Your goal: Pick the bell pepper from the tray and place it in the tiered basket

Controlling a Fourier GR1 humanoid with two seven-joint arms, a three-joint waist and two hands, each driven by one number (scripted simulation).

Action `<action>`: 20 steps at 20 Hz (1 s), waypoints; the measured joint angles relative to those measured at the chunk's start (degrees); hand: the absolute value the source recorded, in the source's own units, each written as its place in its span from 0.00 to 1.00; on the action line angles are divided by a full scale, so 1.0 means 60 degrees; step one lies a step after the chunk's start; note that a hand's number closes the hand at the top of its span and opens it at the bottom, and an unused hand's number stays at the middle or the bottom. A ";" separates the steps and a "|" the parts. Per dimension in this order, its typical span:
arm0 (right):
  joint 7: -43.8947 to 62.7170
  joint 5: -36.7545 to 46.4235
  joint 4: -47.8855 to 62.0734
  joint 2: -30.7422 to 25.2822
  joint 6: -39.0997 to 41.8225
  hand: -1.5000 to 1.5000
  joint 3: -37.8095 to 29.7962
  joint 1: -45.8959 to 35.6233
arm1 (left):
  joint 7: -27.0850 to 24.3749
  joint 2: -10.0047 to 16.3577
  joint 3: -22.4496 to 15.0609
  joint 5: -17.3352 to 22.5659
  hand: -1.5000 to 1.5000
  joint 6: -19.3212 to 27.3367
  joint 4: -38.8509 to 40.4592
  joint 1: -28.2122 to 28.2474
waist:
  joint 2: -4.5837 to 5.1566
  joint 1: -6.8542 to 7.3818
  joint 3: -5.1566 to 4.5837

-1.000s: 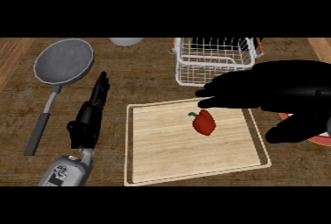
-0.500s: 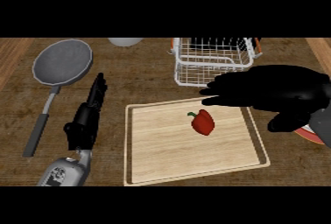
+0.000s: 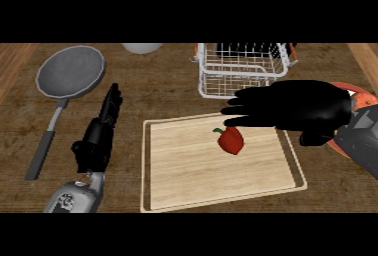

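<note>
The right hand's (image 3: pixel 303 107) fingers (image 3: pixel 247 106) are released: they stretch out nearly straight and a little spread, pointing toward 9 o'clock, and grasp nothing. Their tips lie over the tray's far rim, and the thumb (image 3: pixel 316 136) hangs down toward 6 o'clock, off the tray's right edge. The bell pepper (image 3: pixel 232 141) is just at 7 o'clock from those fingertips. It is red with a small green stem and lies on the wooden tray (image 3: pixel 184 175) in its upper right part. Whether the fingers touch it cannot be told from this view, but none curls round it.

The palm sits at 3 o'clock from the pepper, and the grey right forearm (image 3: pixel 365 142) leaves the view at the right edge. Part of a red plate (image 3: pixel 356 96) shows behind the wrist.

The tiered basket (image 3: pixel 244 82), of white wire, stands on the bench (image 3: pixel 162 95) at 12 o'clock from the pepper, just beyond the tray's far rim and beside the fingers.

The left hand (image 3: pixel 97 137) is at 9 o'clock from the tray, near its left edge, with fingers straight and relaxed, pointing to 12 o'clock and holding nothing. Its grey left forearm (image 3: pixel 74 199) comes in at 7 o'clock.

A grey pan (image 3: pixel 71 75) lies at 10 o'clock, its handle running toward 7 o'clock, left of that hand. A white object (image 3: pixel 142 47) is cut off at the top edge.
</note>
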 measured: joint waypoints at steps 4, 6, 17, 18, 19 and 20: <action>-0.0466 0.0524 0.0397 0.0248 -0.0498 0.00 0.0036 -0.0001 | -0.0263 -0.0036 0.0193 0.0017 0.50 -0.0185 0.0151 0.0150 | -0.0005 -0.0027 0.0000; -0.0635 0.0871 0.0852 0.0444 -0.0800 0.00 0.0034 0.0032 | -0.0448 -0.0061 0.0325 0.0007 0.50 -0.0284 0.0368 0.0094 | -0.0004 -0.0034 -0.0004; -0.0775 0.1888 0.2579 0.1483 -0.0916 0.00 -0.0195 -0.0281 | -0.0131 -0.0216 0.0528 -0.0291 0.50 -0.0472 0.0132 0.0091 | -0.0010 -0.0042 -0.0003; -0.0778 0.1954 0.2739 0.1605 -0.0901 0.00 -0.0158 -0.0352 | -0.0186 -0.0306 0.0524 -0.0326 0.50 -0.0453 0.0251 0.0033 | -0.0007 -0.0043 -0.0003; -0.0804 0.1999 0.2881 0.1697 -0.0903 0.00 -0.0157 -0.0407 | -0.0052 -0.0375 0.0505 -0.0389 0.50 -0.0409 0.0231 -0.0074 | -0.0007 -0.0043 -0.0003; -0.0821 0.2016 0.2818 0.1714 -0.0905 0.00 -0.0163 -0.0314 | -0.0162 -0.0404 0.0549 -0.0390 0.50 -0.0433 0.0327 -0.0055 | -0.0011 -0.0059 -0.0003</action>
